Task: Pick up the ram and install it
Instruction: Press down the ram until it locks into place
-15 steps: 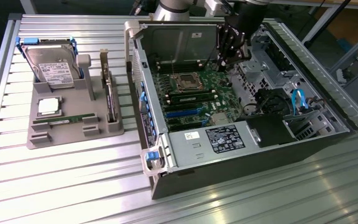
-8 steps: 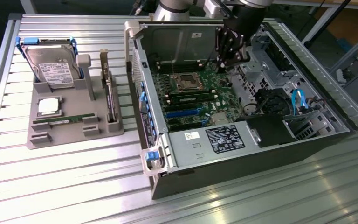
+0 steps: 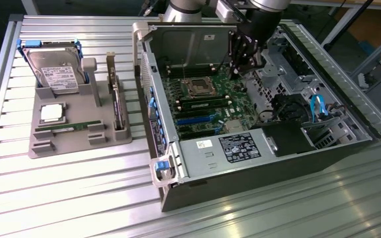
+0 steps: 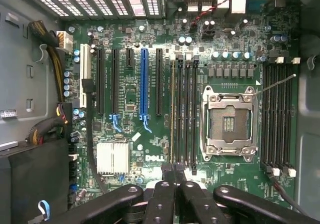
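Inside the case: gripper (image 4: 174, 173) low over the board (image 4: 131, 130), jaws pressed together, pinching nothing.
Ram (image 4: 172, 108): on edge in a slot near the socket (image 4: 229, 121), one end right under the gripper.
Tray (image 3: 78, 148): another green stick (image 3: 68, 128) lying there, well apart from the gripper.
Progress: pickup and placing look done; full seating cannot be told.

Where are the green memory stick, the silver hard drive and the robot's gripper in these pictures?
ram (image 3: 68, 127): exterior view, middle of the long green board.
hard drive (image 3: 57, 72): exterior view, on its white label.
gripper (image 4: 175, 170): wrist view, where the shut fingertips meet.
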Robot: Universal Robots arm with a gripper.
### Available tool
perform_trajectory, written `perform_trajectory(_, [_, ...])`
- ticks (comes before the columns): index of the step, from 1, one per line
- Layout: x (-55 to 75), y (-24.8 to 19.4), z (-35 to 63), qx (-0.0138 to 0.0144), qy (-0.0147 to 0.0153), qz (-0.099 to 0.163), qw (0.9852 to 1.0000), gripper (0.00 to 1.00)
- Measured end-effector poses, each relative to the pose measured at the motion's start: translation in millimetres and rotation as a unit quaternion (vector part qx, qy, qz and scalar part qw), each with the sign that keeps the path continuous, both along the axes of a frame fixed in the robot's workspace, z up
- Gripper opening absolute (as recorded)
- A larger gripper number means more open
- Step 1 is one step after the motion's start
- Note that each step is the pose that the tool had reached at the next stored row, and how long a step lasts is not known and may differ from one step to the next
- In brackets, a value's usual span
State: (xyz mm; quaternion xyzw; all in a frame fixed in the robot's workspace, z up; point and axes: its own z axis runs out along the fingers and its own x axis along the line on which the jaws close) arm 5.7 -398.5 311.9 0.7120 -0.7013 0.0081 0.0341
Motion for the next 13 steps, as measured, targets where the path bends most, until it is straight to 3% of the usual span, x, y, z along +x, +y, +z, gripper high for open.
perform_trajectory(13, [-0.9, 0.0, -10.7, 0.0, -0.0002, 0.0, 1.0, 0.1])
